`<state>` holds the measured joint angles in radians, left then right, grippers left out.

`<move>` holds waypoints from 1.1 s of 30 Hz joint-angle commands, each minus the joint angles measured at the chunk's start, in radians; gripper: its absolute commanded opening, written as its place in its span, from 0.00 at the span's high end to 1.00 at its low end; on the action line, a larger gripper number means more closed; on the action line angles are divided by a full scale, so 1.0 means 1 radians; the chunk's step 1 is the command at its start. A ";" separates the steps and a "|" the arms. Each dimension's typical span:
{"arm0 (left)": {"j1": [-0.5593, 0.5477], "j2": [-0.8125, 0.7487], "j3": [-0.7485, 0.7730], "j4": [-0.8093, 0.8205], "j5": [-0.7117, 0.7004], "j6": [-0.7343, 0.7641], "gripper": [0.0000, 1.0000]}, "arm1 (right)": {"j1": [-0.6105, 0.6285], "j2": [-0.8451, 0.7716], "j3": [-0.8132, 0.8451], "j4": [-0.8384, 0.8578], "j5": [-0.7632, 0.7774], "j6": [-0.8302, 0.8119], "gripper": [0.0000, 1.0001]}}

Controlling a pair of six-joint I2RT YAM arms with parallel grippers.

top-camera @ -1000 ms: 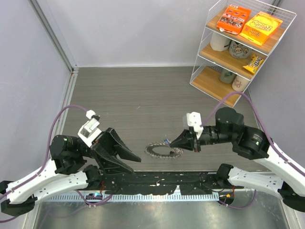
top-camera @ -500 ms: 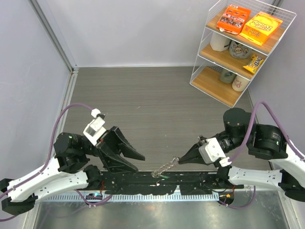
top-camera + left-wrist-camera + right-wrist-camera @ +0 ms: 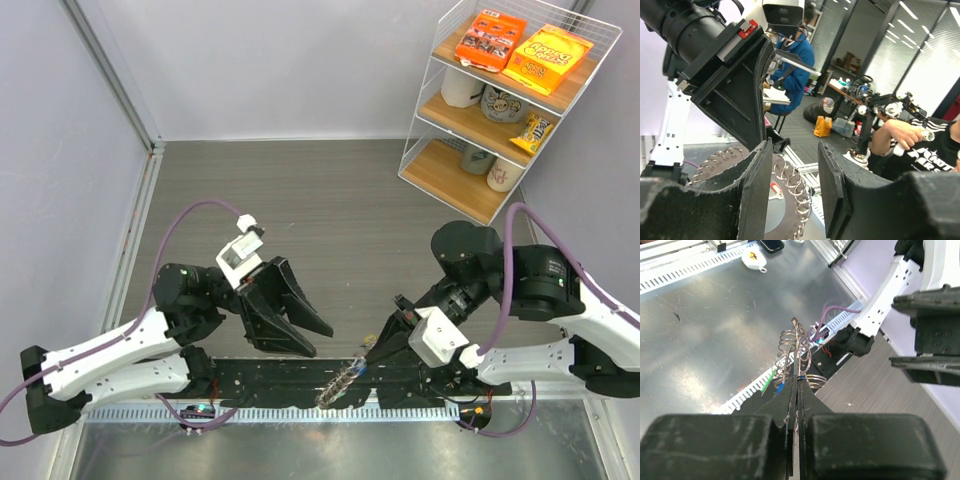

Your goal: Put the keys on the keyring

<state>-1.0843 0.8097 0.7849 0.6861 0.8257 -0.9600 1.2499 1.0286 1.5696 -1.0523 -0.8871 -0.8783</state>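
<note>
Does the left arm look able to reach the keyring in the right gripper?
Likely yes. The left gripper is open and points toward the keyring, pinched at its edge by the right gripper; nothing lies between them.

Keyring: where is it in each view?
Top external: keyring bottom centre, edge-on.
Left wrist: keyring lower left.
Right wrist: keyring centre.
Shared landmark: right gripper, shut on it.

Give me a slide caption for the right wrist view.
The keyring pinched edge-on by the right hand, held up opposite the open left hand.
</note>
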 commanded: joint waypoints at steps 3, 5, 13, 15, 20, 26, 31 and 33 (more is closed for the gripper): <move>0.000 0.065 0.001 0.282 0.073 -0.132 0.56 | 0.042 0.019 0.110 0.026 -0.041 -0.048 0.95; -0.002 0.081 -0.003 0.309 0.081 -0.154 0.57 | 0.054 0.036 0.132 0.018 -0.033 -0.053 0.94; -0.003 0.121 0.007 0.374 0.111 -0.184 0.57 | 0.071 0.088 0.199 0.003 -0.009 -0.076 0.95; -0.009 0.132 0.010 0.395 0.119 -0.197 0.57 | 0.074 0.100 0.214 0.000 -0.007 -0.079 0.94; -0.020 0.152 0.014 0.421 0.133 -0.210 0.58 | 0.080 0.126 0.247 -0.005 -0.003 -0.093 0.95; -0.026 0.160 0.013 0.429 0.144 -0.210 0.58 | 0.088 0.149 0.277 -0.009 0.002 -0.100 0.94; -0.026 0.175 0.022 0.434 0.142 -0.213 0.58 | 0.102 0.163 0.300 -0.008 0.000 -0.103 0.95; -0.028 0.183 0.027 0.438 0.144 -0.218 0.58 | 0.106 0.166 0.303 -0.009 0.004 -0.103 0.94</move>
<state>-1.1061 0.9825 0.7815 1.0664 0.9573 -1.1706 1.3422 1.1919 1.8210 -1.0981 -0.8745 -0.9653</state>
